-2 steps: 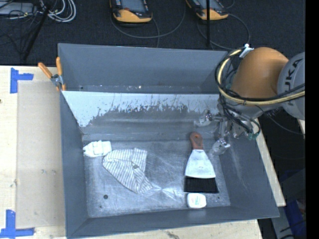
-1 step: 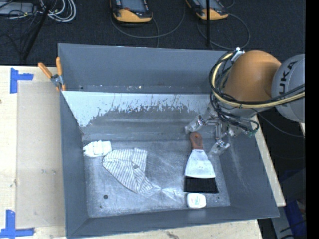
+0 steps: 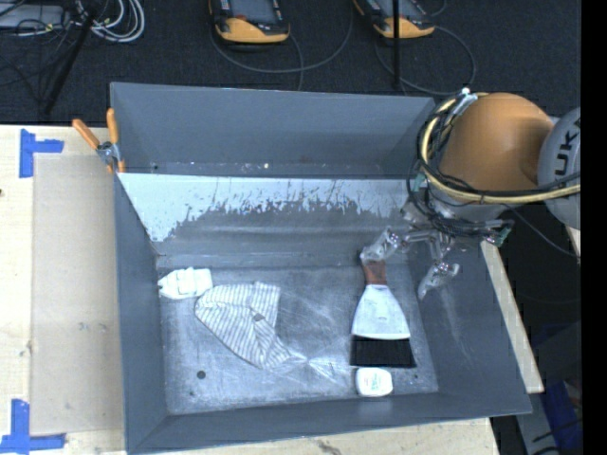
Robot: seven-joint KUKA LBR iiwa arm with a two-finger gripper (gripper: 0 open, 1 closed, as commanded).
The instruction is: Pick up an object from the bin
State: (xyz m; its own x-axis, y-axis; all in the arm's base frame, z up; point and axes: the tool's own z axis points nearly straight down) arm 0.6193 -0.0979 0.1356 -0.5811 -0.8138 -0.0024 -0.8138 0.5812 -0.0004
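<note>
Down at the bin's (image 3: 285, 140) right, tool (image 3: 406, 265) spread wide, over white black-bristled brush's (image 3: 382, 318) handle

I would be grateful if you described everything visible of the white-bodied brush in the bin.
The brush lies flat on the bin floor, right of the middle. It has a short brown handle pointing toward the back wall, a white flaring body that looks like plastic, and a black band at its near end. A small white piece lies just below that band. The open hand hangs by the handle.

Letters "UK" legible on grey arm link (image 3: 567, 159), word cut off; no other readable text.
</note>
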